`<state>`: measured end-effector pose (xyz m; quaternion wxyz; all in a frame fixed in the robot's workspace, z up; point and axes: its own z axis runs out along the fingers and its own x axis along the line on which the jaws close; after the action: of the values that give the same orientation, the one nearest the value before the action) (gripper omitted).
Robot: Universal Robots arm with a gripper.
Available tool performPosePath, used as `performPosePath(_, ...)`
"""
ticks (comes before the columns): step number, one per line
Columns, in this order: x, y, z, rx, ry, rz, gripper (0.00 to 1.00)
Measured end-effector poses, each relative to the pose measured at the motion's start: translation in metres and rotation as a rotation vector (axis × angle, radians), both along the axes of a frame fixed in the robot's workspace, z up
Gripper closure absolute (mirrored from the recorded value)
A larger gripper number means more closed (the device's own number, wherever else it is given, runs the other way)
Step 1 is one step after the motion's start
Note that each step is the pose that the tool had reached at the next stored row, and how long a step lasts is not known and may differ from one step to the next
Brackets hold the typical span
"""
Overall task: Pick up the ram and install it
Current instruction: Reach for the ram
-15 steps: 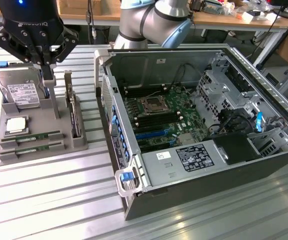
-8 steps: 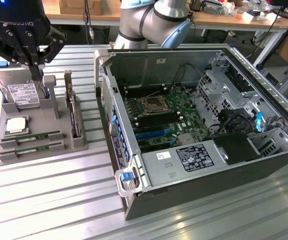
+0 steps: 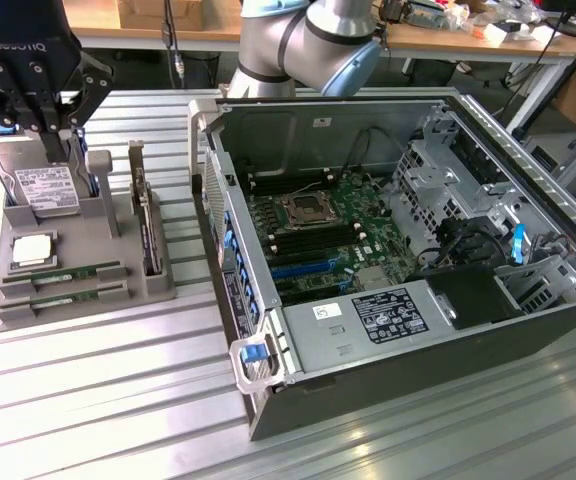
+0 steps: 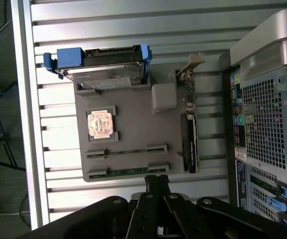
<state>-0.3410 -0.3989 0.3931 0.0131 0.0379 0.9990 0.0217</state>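
Note:
Two green ram sticks [image 3: 64, 272] [image 3: 66, 293] lie side by side in slots at the front of a grey parts tray [image 3: 88, 305] on the exterior view's left. From the wrist, one ram [image 4: 128, 172] shows as a thin green strip just ahead of my fingertips. My black gripper [image 3: 56, 140] [image 4: 157, 183] hangs above the back of the tray, over the hard drive, with its fingers shut and nothing between them. The open computer case [image 3: 528, 300] lies on the exterior view's right, and its motherboard [image 3: 318, 225] with dark memory slots is exposed.
The tray also holds a hard drive [image 3: 40, 188] in a blue caddy, a square silver processor [image 3: 30, 250] and an upright dark expansion card [image 3: 146, 225]. Everything rests on a ribbed metal table [image 3: 118, 400]. A cluttered wooden bench runs behind it.

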Motion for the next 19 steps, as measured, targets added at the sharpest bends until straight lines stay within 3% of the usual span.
performPosePath(19,-0.039,0.0000,-0.0001,0.0000,0.0000,0.000,0.90)
